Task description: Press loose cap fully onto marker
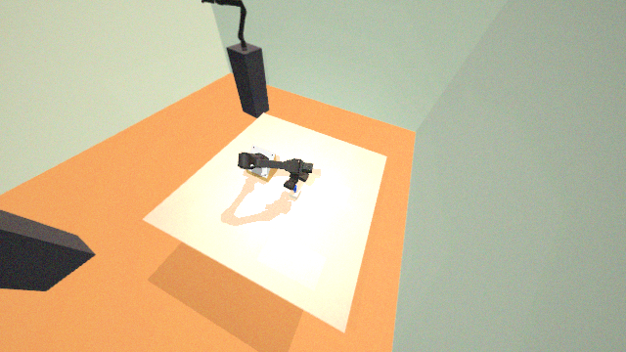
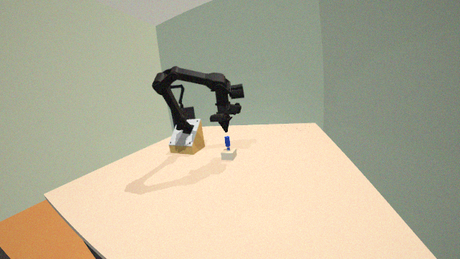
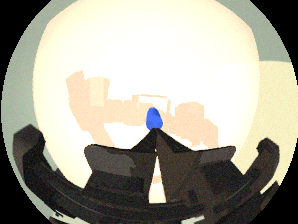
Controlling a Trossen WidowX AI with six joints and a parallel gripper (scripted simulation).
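The cap (image 2: pixel 226 139) sits blue on top of the marker (image 2: pixel 228 147), which stands upright in the pale holder block (image 2: pixel 228 154) on the cream table (image 2: pixel 287 201). From the exterior view I see my gripper (image 2: pixel 226 128) pointing straight down with its fingers pressed together into a single point, holding nothing. Its tip hangs just above the cap; I cannot tell whether the two touch. In the wrist view the two dark fingers meet in a narrow wedge, and the blue cap top (image 3: pixel 153 119) shows right at the apex. The arm's base mount (image 2: pixel 187 138) stands near the block, on its left in the exterior view.
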